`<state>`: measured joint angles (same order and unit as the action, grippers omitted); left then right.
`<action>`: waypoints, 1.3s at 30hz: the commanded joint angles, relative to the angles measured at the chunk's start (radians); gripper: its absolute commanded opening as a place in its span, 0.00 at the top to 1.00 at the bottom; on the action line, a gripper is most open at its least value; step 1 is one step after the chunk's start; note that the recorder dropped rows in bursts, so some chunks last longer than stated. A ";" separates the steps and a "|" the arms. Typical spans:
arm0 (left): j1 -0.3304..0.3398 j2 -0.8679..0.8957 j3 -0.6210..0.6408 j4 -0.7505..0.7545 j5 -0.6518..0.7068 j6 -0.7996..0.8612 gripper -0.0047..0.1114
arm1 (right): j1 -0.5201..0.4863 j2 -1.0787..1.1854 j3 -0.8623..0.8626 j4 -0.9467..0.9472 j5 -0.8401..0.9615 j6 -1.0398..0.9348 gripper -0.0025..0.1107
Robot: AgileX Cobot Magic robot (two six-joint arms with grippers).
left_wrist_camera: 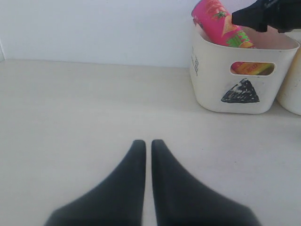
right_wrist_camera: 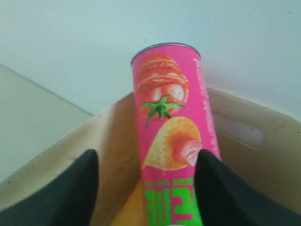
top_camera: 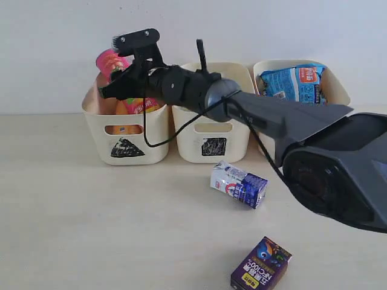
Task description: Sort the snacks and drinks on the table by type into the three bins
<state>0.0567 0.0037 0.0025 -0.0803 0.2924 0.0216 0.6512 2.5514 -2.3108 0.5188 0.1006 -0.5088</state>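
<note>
My right gripper (top_camera: pixel 115 84) (right_wrist_camera: pixel 146 157) hangs open over the triangle bin (top_camera: pixel 97 130) (left_wrist_camera: pixel 207 80). The pink-and-green chip tube (top_camera: pixel 109 62) (right_wrist_camera: pixel 171 127) leans in that bin between the fingers, against one and clear of the other. The yellow tube (top_camera: pixel 138 106) lies beneath it. A blue noodle packet (top_camera: pixel 293 81) fills the circle bin (top_camera: pixel 335 84). On the table lie the white-and-blue carton (top_camera: pixel 239 184) and the purple carton (top_camera: pixel 261 264). My left gripper (left_wrist_camera: pixel 146 143) is shut on nothing, high over bare table. The orange-brown packet is not visible.
The square bin (top_camera: pixel 236 69) stands between the other two, its inside hidden by my right arm (top_camera: pixel 314 145), which stretches across from the right. A black cable (top_camera: pixel 163 136) dangles in front of the triangle bin. The wall is close behind the bins.
</note>
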 commanded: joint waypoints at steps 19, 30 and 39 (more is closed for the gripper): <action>-0.003 -0.004 -0.002 -0.002 -0.008 -0.005 0.93 | -0.003 -0.248 -0.004 -0.351 1.103 0.136 0.98; -0.003 -0.004 -0.002 -0.002 -0.008 -0.005 0.93 | -0.003 -0.359 0.203 -0.539 1.121 0.197 0.98; -0.003 -0.004 -0.002 -0.002 -0.008 -0.005 0.93 | -0.034 -0.548 0.497 -0.659 1.121 0.197 0.98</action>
<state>0.0567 0.0037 0.0025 -0.0803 0.2924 0.0216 0.6434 2.0622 -1.8786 -0.1113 1.2186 -0.3115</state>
